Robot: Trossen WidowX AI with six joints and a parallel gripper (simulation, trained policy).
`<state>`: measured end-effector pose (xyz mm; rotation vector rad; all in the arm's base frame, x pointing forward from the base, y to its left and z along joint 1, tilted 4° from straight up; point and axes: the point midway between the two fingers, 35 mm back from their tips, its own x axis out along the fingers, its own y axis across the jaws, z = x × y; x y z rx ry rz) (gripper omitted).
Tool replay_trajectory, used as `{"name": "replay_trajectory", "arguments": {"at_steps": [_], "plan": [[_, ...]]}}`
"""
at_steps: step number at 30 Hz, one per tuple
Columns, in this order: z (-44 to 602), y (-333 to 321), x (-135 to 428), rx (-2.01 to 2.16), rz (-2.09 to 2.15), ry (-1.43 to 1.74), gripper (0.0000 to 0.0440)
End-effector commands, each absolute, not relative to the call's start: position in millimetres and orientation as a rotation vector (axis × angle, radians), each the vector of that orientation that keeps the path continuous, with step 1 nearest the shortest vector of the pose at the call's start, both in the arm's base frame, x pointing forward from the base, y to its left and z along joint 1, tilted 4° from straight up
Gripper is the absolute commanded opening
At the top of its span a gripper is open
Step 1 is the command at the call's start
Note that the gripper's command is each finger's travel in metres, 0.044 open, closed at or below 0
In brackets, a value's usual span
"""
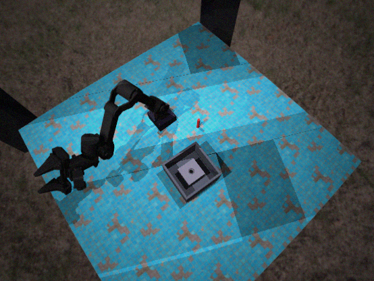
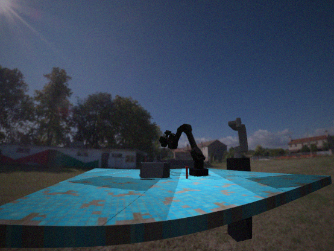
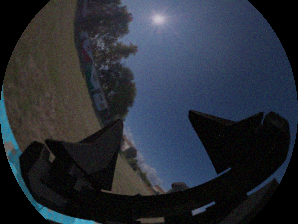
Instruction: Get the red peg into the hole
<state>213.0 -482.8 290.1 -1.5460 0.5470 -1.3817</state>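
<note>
Pincer [image 1: 36, 184] [image 3: 156, 118] apart, we judge the red peg [image 1: 198, 123] [image 2: 186, 172] light, stiff, maybe slippery; we should grip its upright shaft mid-height.

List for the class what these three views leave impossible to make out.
- Hole's depth in the plate: top view; too small and dark.
- Plate in the exterior view: hidden by the walls of the box.
- Table's near corner: top view; cut off by the bottom edge.
- Pincer opening in the exterior view: dark, small and blurred.
</note>
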Motion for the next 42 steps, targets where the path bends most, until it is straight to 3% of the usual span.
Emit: {"name": "replay_trajectory", "arguments": {"at_steps": [1, 4, 23, 42], "plan": [[287.3, -481.5, 217.5, -1.534, -1.363, 0.545, 0.0417], [276.8, -476.1, 235.5, -1.467, -1.293, 0.531, 0.044], [225.3, -402.7, 345.5, -0.901, -0.974, 0.474, 0.044], [207.6, -231.3, 426.6, -0.327, -0.674, 0.523, 0.044]]}}
